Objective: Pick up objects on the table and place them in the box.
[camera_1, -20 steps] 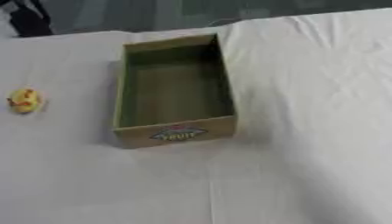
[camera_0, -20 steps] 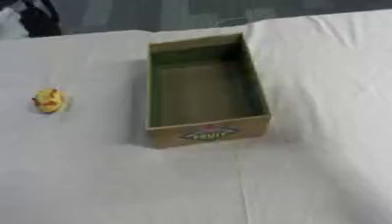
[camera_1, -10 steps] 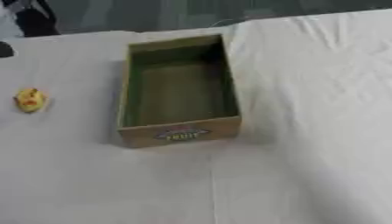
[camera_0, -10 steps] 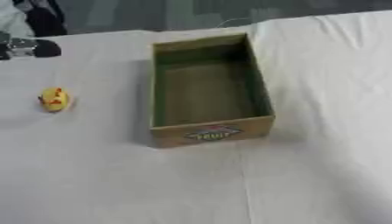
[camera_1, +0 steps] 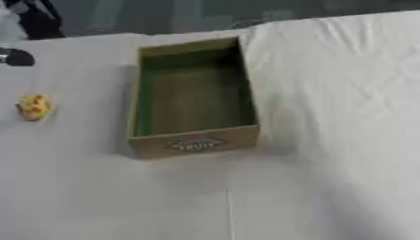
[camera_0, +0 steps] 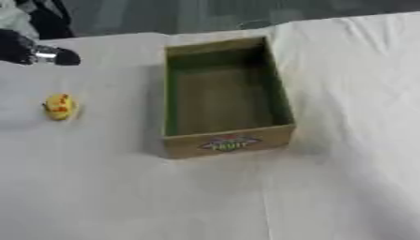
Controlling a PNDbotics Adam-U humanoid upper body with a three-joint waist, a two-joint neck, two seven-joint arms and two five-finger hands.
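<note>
On the white cloth-covered surface point(camera_0: 344, 187) stands a rectangular cardboard box point(camera_0: 223, 96), open-topped, with green inner walls and a printed label on its near side. Well to its left lies a small rounded yellow object point(camera_0: 59, 106) with red marks, apart from everything. At the upper left edge the black left hand point(camera_0: 25, 50) with a silver joint hangs above the cloth, touching nothing; whether its fingers are spread or curled cannot be told.

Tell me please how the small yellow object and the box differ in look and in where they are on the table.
The small yellow object is rounded with red marks; the box is rectangular, brown outside, green inside, with a label on its near wall. The yellow object is far smaller than the box. It lies to the left of the box, not touching it, and the box holds nothing. Both rest on the white tablecloth.
</note>
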